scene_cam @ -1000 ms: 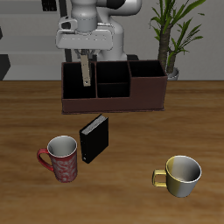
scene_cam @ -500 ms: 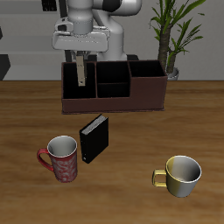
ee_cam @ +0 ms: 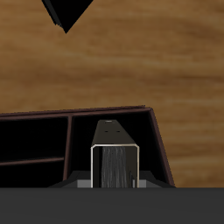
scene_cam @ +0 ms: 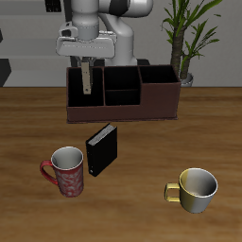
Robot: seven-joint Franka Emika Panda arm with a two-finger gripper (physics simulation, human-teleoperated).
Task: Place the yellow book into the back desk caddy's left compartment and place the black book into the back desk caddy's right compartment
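One gripper (scene_cam: pixel 87 66), one caddy (scene_cam: pixel 123 95), two books and two mugs are shown. The yellow book (scene_cam: pixel 87 79) is pinched upright between the fingers and hangs above the caddy's left compartment (scene_cam: pixel 83 92), its lower end level with the rim; its upper end is hidden by the gripper. In the wrist view the book's grey pages and spine are seen, over the dark compartment (ee_cam: pixel 131 131). The black book (scene_cam: pixel 103 149) stands on the table near the caddy's front wall, well apart from the right compartment (scene_cam: pixel 159 80); one corner (ee_cam: pixel 68 12) appears in the wrist view. A red patterned mug (scene_cam: pixel 65 171) and a yellow mug (scene_cam: pixel 195 189) stand nearer the front edge. A plant (scene_cam: pixel 183 38) behind the caddy is cut off.
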